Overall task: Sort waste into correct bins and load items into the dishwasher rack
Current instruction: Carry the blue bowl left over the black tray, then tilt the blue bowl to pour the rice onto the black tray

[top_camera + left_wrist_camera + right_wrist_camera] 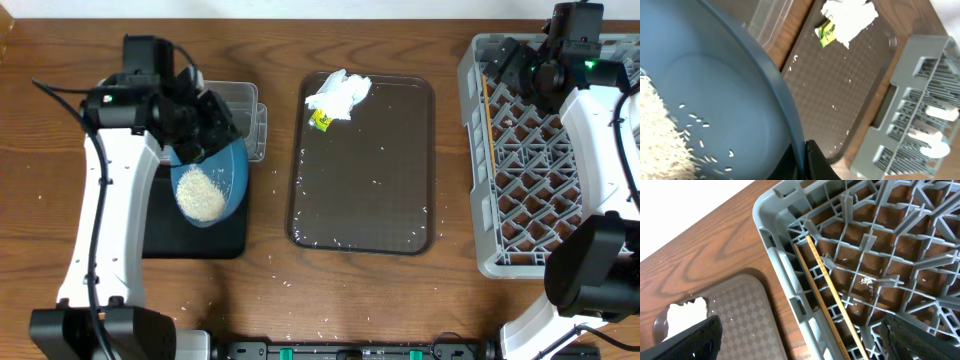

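Two jaws of the left gripper were pinched tight on the far rim of the smooth, round, dark-blue bowl, holding it tilted above the far end of the shallow matte black tray. One heap of white rice lay piled against the bowl's near left wall, with stray grains clinging to its glossy inside. Just beyond the bowl stood the clear, thin-walled plastic container, rectangular with rounded corners.

At the middle of the wood-grain table lay the flat brown serving tray, its surface finely checkered and speckled with loose grains. At its far left corner sat the crumpled white napkin, the small yellow wrapper scrap touching its near edge.

On the right stood the grey plastic rack, a square crate with an open lattice floor. The thin wooden chopsticks lay inside along its left wall. The right gripper hung over the rack's far left corner, jaws spread wide and holding nothing.
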`<state>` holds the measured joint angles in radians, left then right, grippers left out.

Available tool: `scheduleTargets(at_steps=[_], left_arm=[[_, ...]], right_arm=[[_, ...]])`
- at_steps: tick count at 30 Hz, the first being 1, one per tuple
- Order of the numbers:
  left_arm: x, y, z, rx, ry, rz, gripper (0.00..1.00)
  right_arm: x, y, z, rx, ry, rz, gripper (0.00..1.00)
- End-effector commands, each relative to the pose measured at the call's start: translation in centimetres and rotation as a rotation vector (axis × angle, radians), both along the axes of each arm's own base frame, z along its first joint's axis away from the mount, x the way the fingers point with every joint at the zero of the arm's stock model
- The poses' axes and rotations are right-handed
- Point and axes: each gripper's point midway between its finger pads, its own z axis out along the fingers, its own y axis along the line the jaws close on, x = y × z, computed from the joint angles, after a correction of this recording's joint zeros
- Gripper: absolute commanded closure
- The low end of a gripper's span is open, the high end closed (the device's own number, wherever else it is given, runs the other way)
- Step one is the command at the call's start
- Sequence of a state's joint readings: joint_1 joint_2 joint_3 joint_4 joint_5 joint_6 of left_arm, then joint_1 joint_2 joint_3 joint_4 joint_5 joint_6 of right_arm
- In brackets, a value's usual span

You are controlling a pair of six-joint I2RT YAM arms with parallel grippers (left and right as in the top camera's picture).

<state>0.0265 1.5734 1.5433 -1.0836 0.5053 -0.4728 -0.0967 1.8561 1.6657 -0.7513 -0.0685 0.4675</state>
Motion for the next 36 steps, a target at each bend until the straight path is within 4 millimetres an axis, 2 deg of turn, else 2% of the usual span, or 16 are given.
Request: scheduleTargets(at_steps=[1,13,29,32,36], left_arm=[[-0.3,-0.6,0.3,-0.126,-0.02,-0.048,0.94],[-0.8,1.5,0.0,-0.318,-0.047,-0.036,0.94],[-1.6,6.1,2.2,-0.612,-0.208,0.036,0.94],[-1.8,7.4,2.1,-0.633,-0.218,0.081,0.94],[-2.3,8.4,3.2,-0.761,-0.261,0.122,0.94]], right_arm=[[0.0,-0.4,-0.1,0.006,0.002,-0.018,0.01],[0.0,-0.4,-0.1,0.006,0.002,-0.018,0.01],[0.0,-0.4,-0.1,0.006,0.002,-0.018,0.01],[0.0,-0.4,-0.1,0.006,0.002,-0.018,0.01],[0.0,-0.4,-0.1,0.006,0.002,-0.018,0.01]])
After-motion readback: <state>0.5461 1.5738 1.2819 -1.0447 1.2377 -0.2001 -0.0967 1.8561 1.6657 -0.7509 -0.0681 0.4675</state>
